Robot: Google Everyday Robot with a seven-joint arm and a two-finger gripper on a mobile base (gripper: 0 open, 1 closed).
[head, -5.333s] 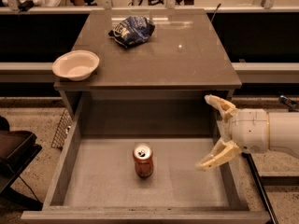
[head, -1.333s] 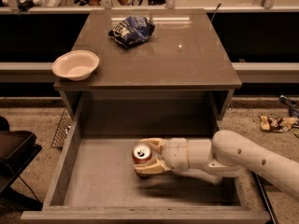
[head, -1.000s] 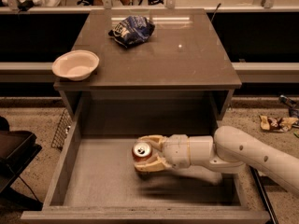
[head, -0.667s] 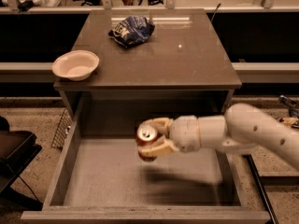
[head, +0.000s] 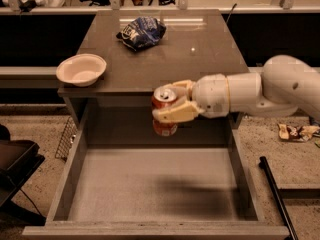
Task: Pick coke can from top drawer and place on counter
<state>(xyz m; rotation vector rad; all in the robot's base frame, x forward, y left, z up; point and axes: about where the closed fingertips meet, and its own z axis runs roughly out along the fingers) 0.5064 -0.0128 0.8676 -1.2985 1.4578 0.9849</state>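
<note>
My gripper point(head: 172, 103) is shut on the coke can point(head: 164, 127), a red-orange can with a silver top. It holds the can upright in the air, above the back of the open top drawer point(head: 150, 184) and in front of the counter's front edge. The white arm reaches in from the right. The drawer floor is bare, with the arm's shadow on it. The counter point(head: 200, 54) is a flat grey-brown top just behind the can.
A blue-and-white chip bag point(head: 141, 32) lies at the back of the counter. A white bowl point(head: 81, 69) sits at the counter's front left corner. A black rod point(head: 275, 194) lies on the floor right of the drawer.
The gripper closed on the can on the drawer floor, then lifted it up and toward the counter's front edge. The drawer is now empty.
</note>
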